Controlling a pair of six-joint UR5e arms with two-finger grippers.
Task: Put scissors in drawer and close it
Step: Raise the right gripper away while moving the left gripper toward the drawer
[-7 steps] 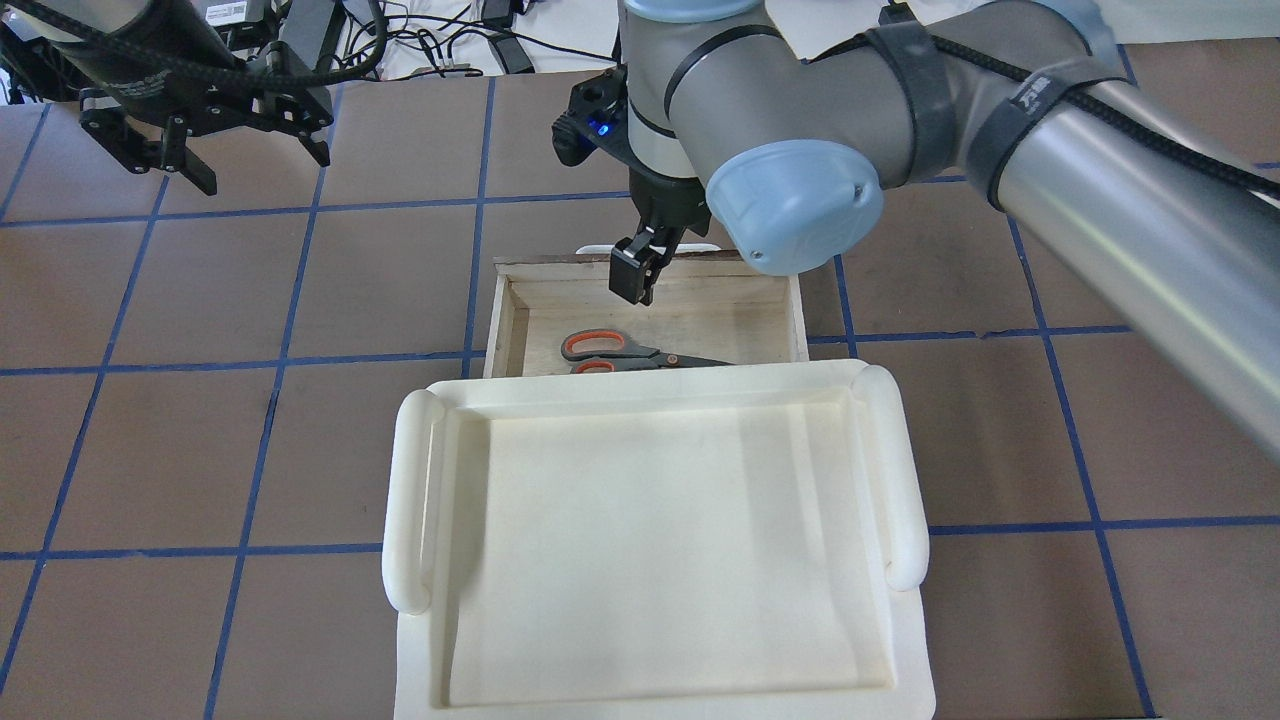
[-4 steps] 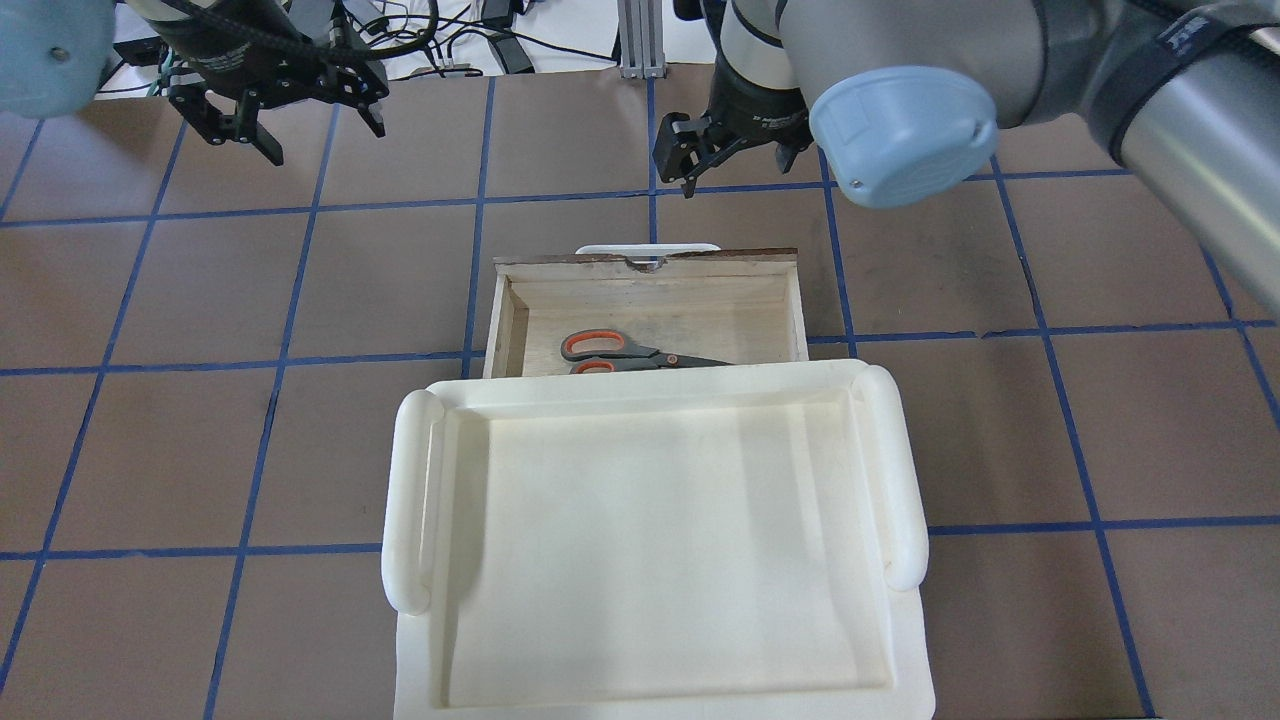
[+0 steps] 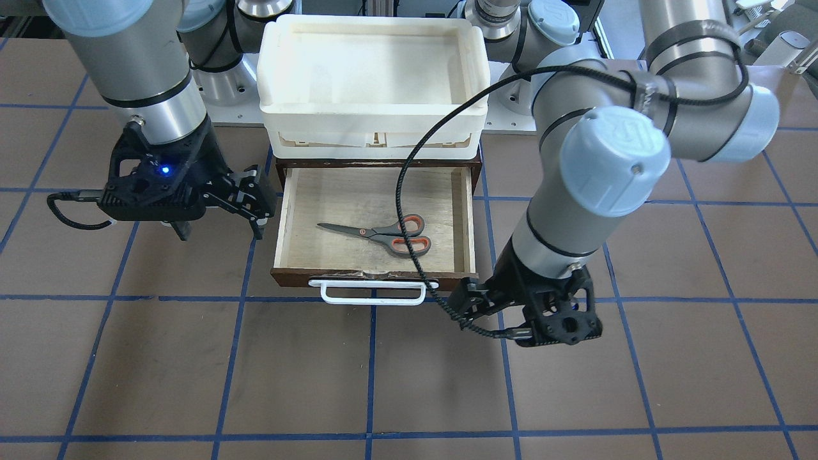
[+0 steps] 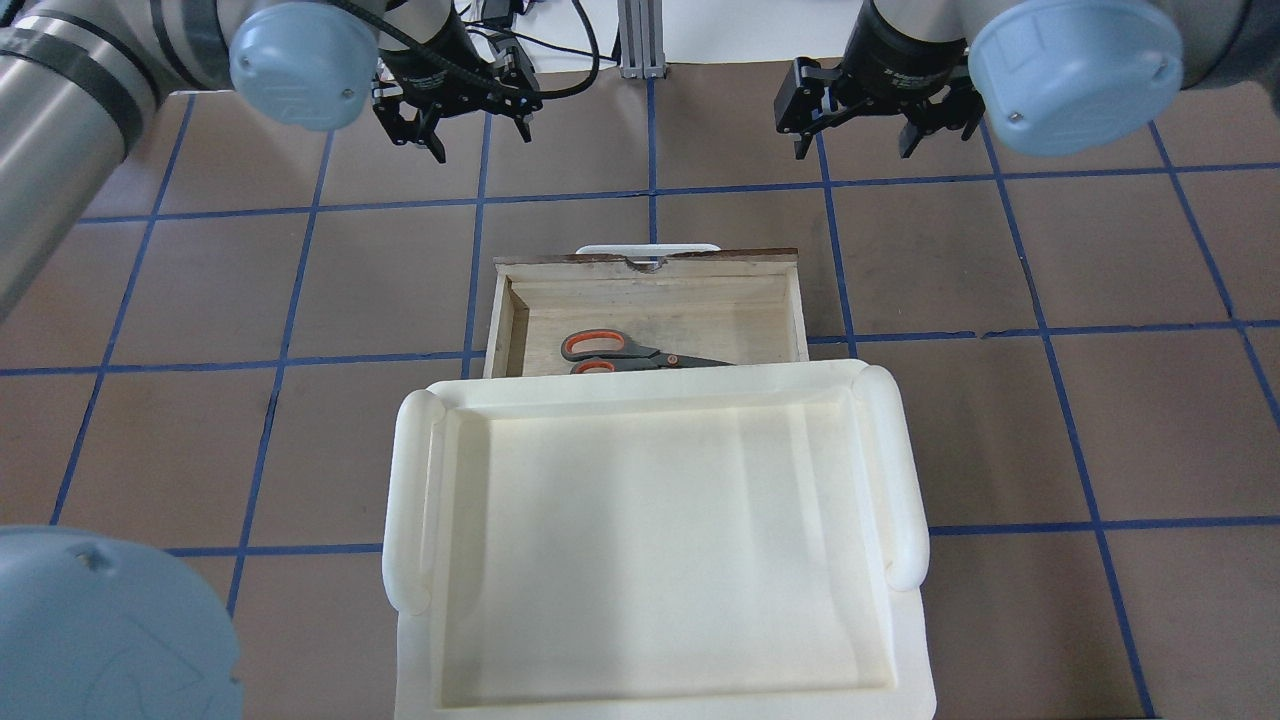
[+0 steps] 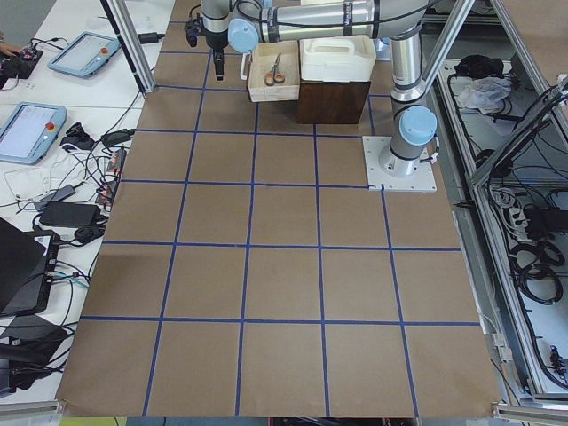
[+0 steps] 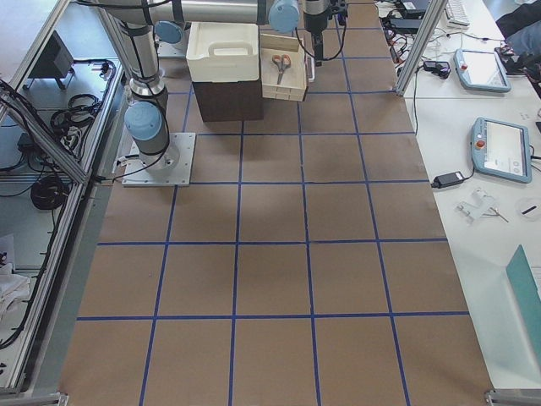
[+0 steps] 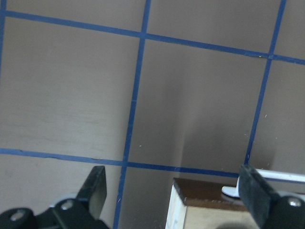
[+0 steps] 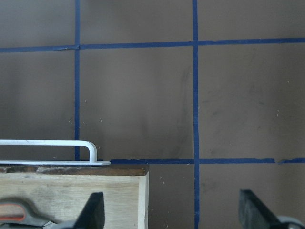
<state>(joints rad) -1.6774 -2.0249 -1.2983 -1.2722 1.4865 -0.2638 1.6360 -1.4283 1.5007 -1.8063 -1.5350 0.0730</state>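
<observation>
The scissors [image 3: 383, 233], grey handles with orange-red linings, lie flat inside the open wooden drawer [image 3: 470, 211]; the overhead view shows them too [image 4: 620, 350]. The drawer's white bar handle [image 3: 374, 292] sticks out from its dark front. My left gripper [image 4: 480, 145] is open and empty above the table, beyond the drawer front and to its left. My right gripper [image 4: 852, 150] is open and empty, beyond the drawer front and to its right. The right wrist view shows open fingers [image 8: 95, 212], the handle's end [image 8: 88, 145] and a drawer corner. The left wrist view shows open fingers [image 7: 95, 183].
A white plastic tray [image 4: 410, 500] sits on top of the dark cabinet, above the drawer's rear part. The table is brown with blue grid lines [image 4: 650, 190]. Cables and devices lie past the table's far edge [image 4: 500, 40].
The right gripper rose out of the drawer, stayed open and moved far and to the right. The left gripper moved right, closer to the drawer. The scissors and drawer have not moved.
</observation>
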